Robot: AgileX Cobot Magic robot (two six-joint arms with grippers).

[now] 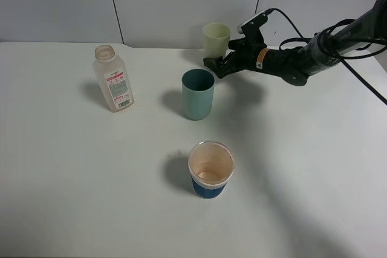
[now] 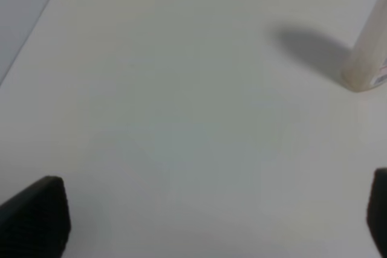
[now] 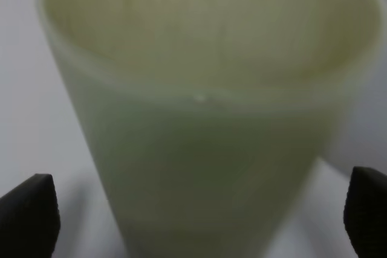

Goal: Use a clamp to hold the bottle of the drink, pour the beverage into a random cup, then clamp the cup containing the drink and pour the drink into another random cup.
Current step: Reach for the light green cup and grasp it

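At far edge of desk [image 1: 72,179]: right end effector [image 1: 217,64] spread, flanking pale tumbler [image 1: 216,39], not clamped; bottle [image 1: 113,80] stands well left; step judged cup grasp; next: close squarely, lift level, tilt over teal tumbler [image 1: 198,93].

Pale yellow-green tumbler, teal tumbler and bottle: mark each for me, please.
pale yellow-green tumbler [image 1: 216,41], exterior high view, on its side wall.
teal tumbler [image 1: 198,104], exterior high view, on its side wall.
bottle [image 1: 118,89], exterior high view, on its label.
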